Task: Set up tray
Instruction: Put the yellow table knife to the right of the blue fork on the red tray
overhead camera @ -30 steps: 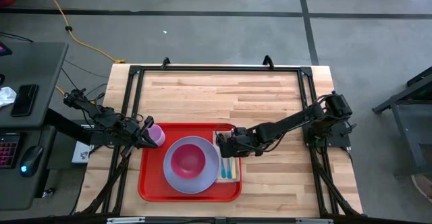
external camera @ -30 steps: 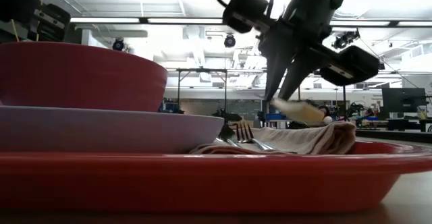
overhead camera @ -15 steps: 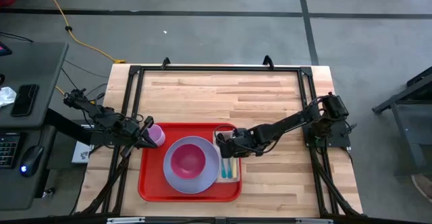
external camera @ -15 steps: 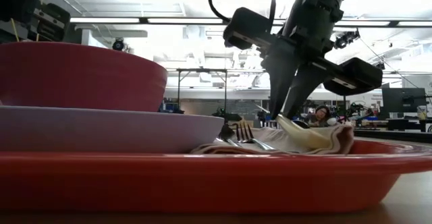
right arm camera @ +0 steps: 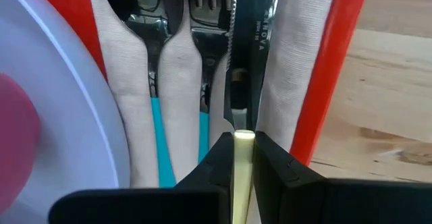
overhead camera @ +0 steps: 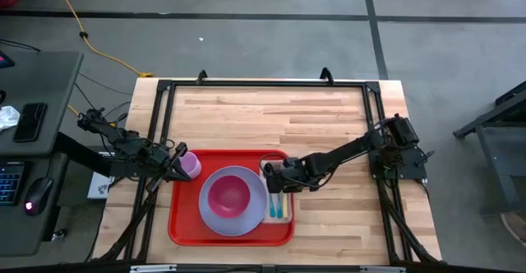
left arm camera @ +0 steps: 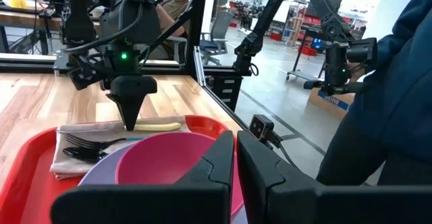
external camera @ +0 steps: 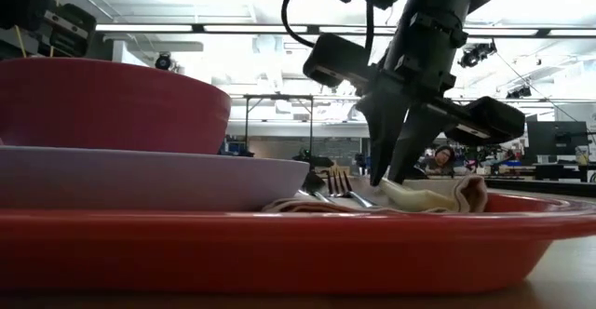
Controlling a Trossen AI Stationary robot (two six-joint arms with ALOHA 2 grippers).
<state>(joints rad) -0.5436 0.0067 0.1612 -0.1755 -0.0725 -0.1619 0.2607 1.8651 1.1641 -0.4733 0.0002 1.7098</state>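
The red tray (overhead camera: 177, 224) lies at the table's near middle. It carries a purple plate (overhead camera: 215, 219) with a red bowl (overhead camera: 229, 195), and a tan napkin (overhead camera: 279, 211) along its right side. A fork (right arm camera: 212, 15) and a spoon (right arm camera: 145, 1) with teal handles lie on the napkin. My right gripper (overhead camera: 275, 177) is shut on a knife with a dark blade (right arm camera: 244, 42), low over the napkin's far end. My left gripper (overhead camera: 179, 170) is shut beside a purple cup (overhead camera: 191, 165) at the tray's far left corner. I cannot tell whether it touches the cup. My right gripper pinches the knife's pale yellow handle (right arm camera: 244, 146) between its two fingers, close to where the blade begins. The fingers come from above and point down. The knife lies level along the napkin beside the fork, with its handle (left arm camera: 160, 125) resting on the cloth.
Black frame rails (overhead camera: 263, 84) run round the tabletop. Bare wood (overhead camera: 271, 117) fills the far half of the table and the strip to the right of the tray. A person in a blue sleeve (left arm camera: 395, 102) stands beyond the table's near side.
My right gripper has gone down with the knife. The knife hung clear above the napkin a second ago and now lies on it beside the fork.
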